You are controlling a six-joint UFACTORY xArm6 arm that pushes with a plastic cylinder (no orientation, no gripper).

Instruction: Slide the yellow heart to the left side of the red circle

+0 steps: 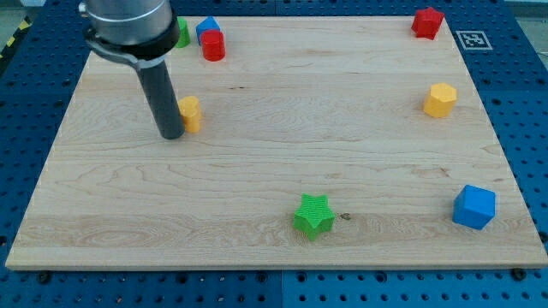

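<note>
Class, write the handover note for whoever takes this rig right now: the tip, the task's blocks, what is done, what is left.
My tip sits against the yellow heart, on its view's-left side. The red circle stands nearer the view's top, beside a blue block and a green block.
Done: tip is at the heart.
Left: the heart lies well below the circle; it must go up to the circle's left side, where the green block crowds the spot.
</note>
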